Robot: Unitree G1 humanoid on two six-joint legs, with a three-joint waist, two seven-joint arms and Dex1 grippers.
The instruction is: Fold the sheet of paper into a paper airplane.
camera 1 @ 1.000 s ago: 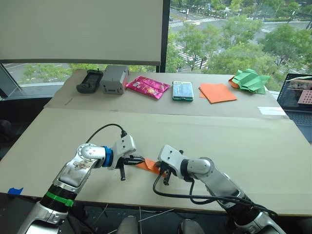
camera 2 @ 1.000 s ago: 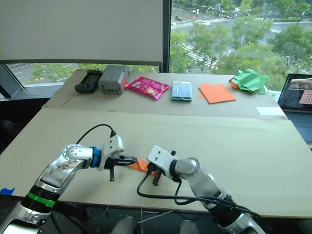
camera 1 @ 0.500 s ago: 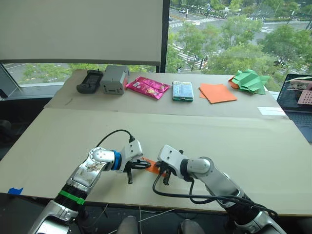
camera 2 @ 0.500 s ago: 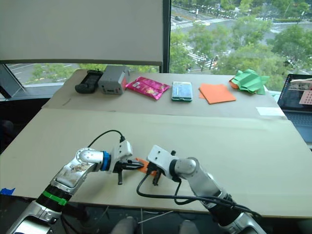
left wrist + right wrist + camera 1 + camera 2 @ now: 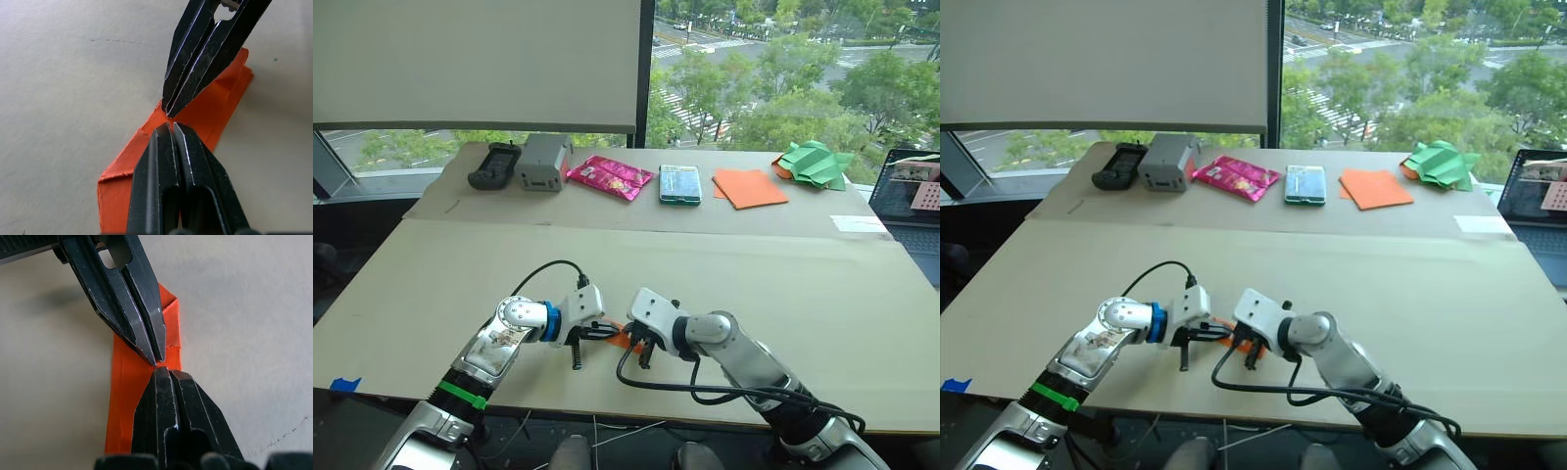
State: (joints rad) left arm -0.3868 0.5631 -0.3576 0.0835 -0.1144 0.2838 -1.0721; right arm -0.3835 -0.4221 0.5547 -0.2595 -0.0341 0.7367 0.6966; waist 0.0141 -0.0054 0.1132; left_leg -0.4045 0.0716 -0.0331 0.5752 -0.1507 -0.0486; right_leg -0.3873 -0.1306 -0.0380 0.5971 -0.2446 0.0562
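Where tools (image 5: 168, 125) meet, paper airplane (image 5: 215, 105) between

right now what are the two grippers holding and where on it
Both the left gripper and right gripper are shut on the folded orange paper, tips meeting at one edge, mid-length.

No text, label, brand, number or sign is showing legibly anywhere; printing on the pink packet (image 5: 610, 175) and the teal pack (image 5: 680, 183) is staying too small to read.
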